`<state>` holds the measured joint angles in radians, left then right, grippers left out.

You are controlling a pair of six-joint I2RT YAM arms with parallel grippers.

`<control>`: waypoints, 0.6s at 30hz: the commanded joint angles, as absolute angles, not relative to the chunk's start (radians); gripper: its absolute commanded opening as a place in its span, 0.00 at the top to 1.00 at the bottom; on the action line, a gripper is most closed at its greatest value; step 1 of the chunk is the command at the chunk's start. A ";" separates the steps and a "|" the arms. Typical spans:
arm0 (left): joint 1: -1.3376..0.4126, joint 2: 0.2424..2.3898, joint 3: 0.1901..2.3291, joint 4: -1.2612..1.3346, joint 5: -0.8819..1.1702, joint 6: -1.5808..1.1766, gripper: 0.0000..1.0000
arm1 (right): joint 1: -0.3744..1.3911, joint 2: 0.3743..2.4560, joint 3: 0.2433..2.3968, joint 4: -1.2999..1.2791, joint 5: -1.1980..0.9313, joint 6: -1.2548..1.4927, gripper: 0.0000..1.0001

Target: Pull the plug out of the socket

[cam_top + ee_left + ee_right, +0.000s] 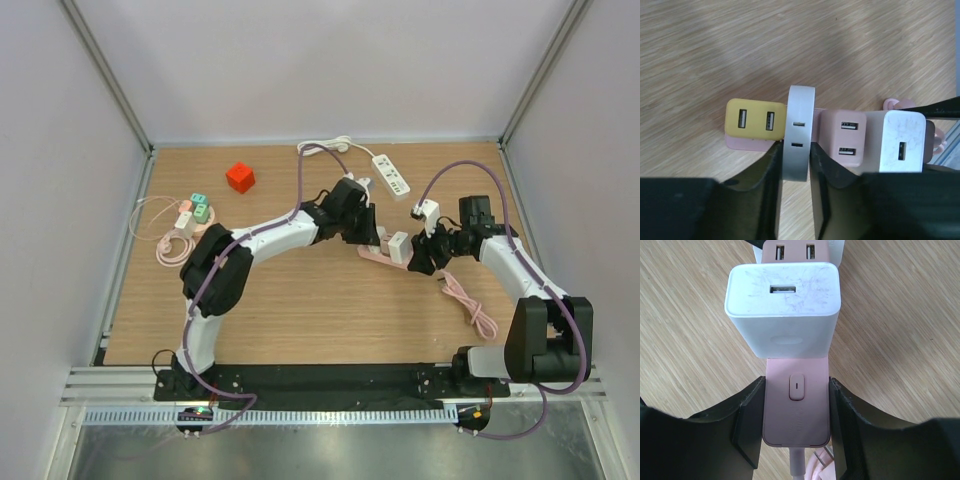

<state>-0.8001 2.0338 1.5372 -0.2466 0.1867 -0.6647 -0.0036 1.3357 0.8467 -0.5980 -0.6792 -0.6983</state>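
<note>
A pink power strip lies on the wooden table mid-right. Several plugs stand in it: a yellow one, a thin grey one, a pink one and a white one. My left gripper is shut on the grey plug, one finger on each flat side. My right gripper is shut on the switch end of the strip, just to the right of the white plug. In the top view the two grippers, left and right, face each other across the strip.
The strip's pink cable runs toward the near right. A white power strip with its cord lies at the back. A red cube is at the back left. Small coloured adapters and a coiled pink cable lie at the left.
</note>
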 commanded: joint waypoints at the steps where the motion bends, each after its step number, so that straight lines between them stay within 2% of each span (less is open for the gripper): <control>1: -0.808 2.055 1.603 -0.282 0.215 -0.637 0.76 | 0.000 1.325 0.856 -0.540 -0.718 -0.709 0.99; 2: -0.808 2.059 1.608 -0.285 0.224 -0.637 0.83 | 0.000 1.324 0.856 -0.540 -0.716 -0.707 0.99; 3: -0.808 2.057 1.608 -0.284 0.227 -0.629 1.00 | 0.000 1.327 0.854 -0.540 -0.716 -0.707 0.99; 6: -0.808 2.022 1.594 -0.282 0.218 -0.597 1.00 | 0.000 1.336 0.859 -0.541 -0.715 -0.696 0.97; 8: -0.807 1.993 1.556 -0.267 0.193 -0.537 1.00 | 0.000 1.348 0.870 -0.551 -0.718 -0.693 0.82; 9: -0.808 1.952 1.536 -0.252 0.174 -0.514 1.00 | 0.000 1.367 0.877 -0.584 -0.727 -0.706 0.70; 10: -0.807 1.933 1.516 -0.235 0.163 -0.467 1.00 | 0.000 1.374 0.887 -0.603 -0.747 -0.718 0.47; 11: -0.808 1.912 1.472 -0.200 0.153 -0.445 1.00 | 0.000 1.381 0.899 -0.617 -0.755 -0.729 0.38; 13: -0.808 1.855 1.430 -0.167 0.132 -0.402 1.00 | 0.000 1.391 0.908 -0.644 -0.770 -0.741 0.24; 18: -0.807 1.763 1.310 -0.081 0.118 -0.273 1.00 | -0.002 1.385 0.923 -0.704 -0.824 -0.778 0.11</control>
<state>-0.8047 1.8790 1.3441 -0.2264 0.1307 -0.3935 -0.0017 1.3945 0.8726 -0.6567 -0.7479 -0.7288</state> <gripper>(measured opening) 0.233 0.869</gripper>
